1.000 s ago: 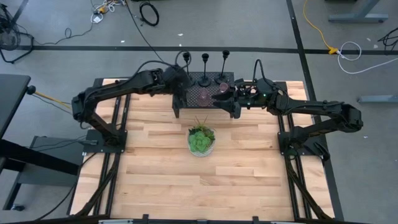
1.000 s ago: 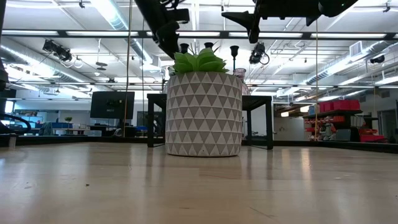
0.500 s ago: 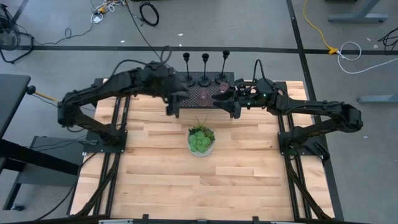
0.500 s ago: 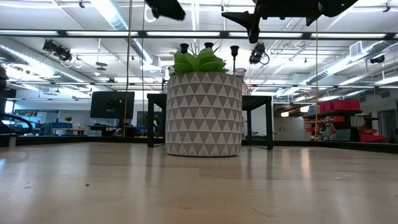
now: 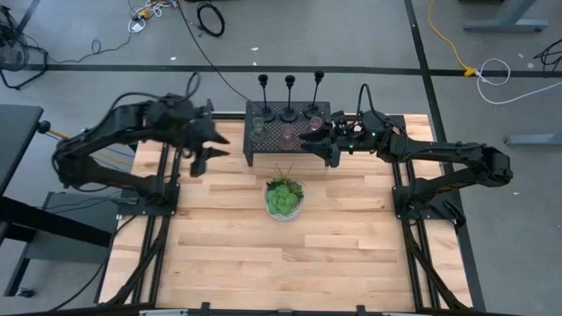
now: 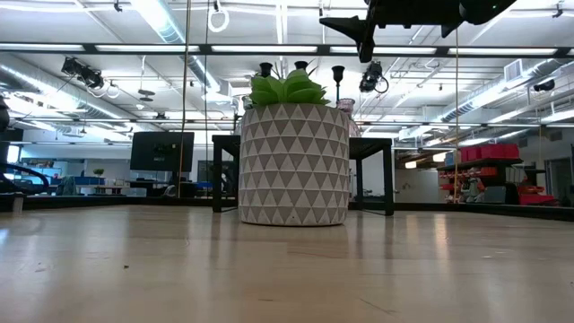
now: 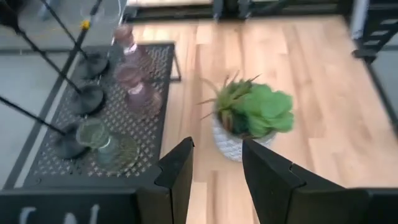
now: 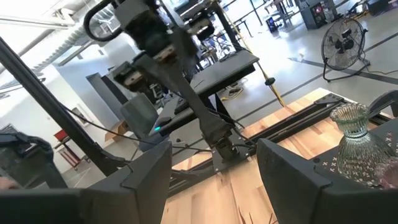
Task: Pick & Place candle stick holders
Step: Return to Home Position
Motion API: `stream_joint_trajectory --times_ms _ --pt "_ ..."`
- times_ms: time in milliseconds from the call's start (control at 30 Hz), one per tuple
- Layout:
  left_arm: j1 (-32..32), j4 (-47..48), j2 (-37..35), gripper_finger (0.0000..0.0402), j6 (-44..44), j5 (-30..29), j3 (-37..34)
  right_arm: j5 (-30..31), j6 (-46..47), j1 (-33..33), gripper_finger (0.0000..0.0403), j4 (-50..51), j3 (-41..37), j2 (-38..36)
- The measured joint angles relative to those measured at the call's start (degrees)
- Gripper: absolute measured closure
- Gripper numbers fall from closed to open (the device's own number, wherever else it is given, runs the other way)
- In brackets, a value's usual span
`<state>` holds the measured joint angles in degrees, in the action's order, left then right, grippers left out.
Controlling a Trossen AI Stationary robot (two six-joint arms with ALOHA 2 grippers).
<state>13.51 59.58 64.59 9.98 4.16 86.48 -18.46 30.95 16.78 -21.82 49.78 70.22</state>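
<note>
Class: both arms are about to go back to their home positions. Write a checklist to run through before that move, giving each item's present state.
1. Left gripper open and empty: ok.
2. Left gripper clear of the black mesh rack: ok, it hangs to the rack's left.
3. Right gripper open and empty: ok.
4. Right gripper clear of the rack: not ok, it hovers over the right end beside the nearest glass cup.
5. Three black holders upright on the rack: ok.
6. Three glass cups on the rack: ok.

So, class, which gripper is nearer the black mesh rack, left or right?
Right. The right gripper hangs over the right end of the black mesh rack; the left gripper is off its left side, apart from it.
</note>
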Motion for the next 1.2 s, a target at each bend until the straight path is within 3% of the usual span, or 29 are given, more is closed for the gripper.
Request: stream_joint_trajectory --times_ms 167,267,467,667,1000,1200 --pt "-1.02 -1.25 -8.15 0.0259 -2.28 -0.99 -7.47 0.00 -0.01 0.69 0.0167 0.10 -0.04 -0.14" --pt "-1.00 -4.11 -14.08 0.0259 -5.18 -0.93 -15.39 4.03 0.01 1.16 0.0167 0.15 -2.03 -2.96" --pt "-1.04 -15.65 -26.47 0.0259 -8.71 0.66 -34.64 10.60 -0.01 0.92 0.0167 -0.01 -11.34 -14.82" --pt "-1.02 -34.03 -36.19 0.0259 -9.64 7.37 -53.36 10.13 -0.01 0.75 0.0167 -0.26 -23.55 -29.27" --pt "-1.02 -54.99 -39.09 0.0259 -9.84 9.62 -72.60 9.99 0.01 0.79 0.0167 -0.59 -40.02 -43.96" --pt "-1.00 -60.85 -39.12 0.0259 -12.42 9.60 -78.44 10.00 0.01 0.79 0.0167 -0.61 -48.50 -49.46"
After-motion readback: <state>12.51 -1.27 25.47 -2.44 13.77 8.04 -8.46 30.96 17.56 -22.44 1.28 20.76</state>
